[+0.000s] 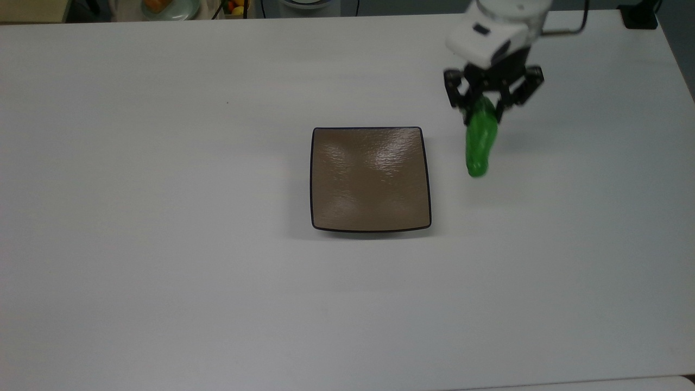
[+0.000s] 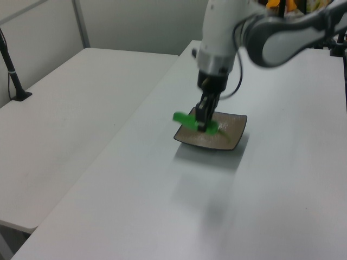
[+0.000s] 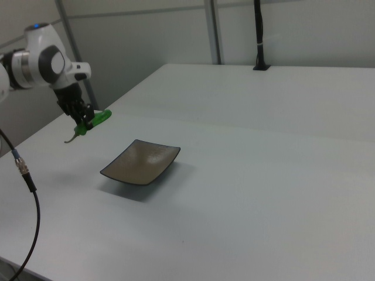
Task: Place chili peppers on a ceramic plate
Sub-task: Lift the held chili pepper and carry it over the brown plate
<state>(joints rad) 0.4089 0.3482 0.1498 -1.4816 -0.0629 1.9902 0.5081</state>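
My gripper (image 1: 483, 106) (image 2: 203, 122) (image 3: 82, 121) is shut on the green chili pepper (image 1: 479, 142) (image 2: 184, 118) (image 3: 97, 119) near its stem end and holds it well above the white table. The pepper hangs roughly level, its brownish stem (image 3: 70, 139) trailing behind the fingers. The square brown ceramic plate (image 1: 370, 179) (image 2: 236, 130) (image 3: 140, 162) lies flat with nothing on it. In the top view the pepper is just off the plate's upper right corner. In the right view it hovers to the plate's upper left.
The white table (image 1: 163, 217) spreads wide around the plate. A second white table (image 2: 70, 97) stands beside it in the left view. A black cable (image 3: 26, 193) hangs at the right view's left edge. Fruit and dishes (image 1: 174, 6) sit beyond the far edge in the top view.
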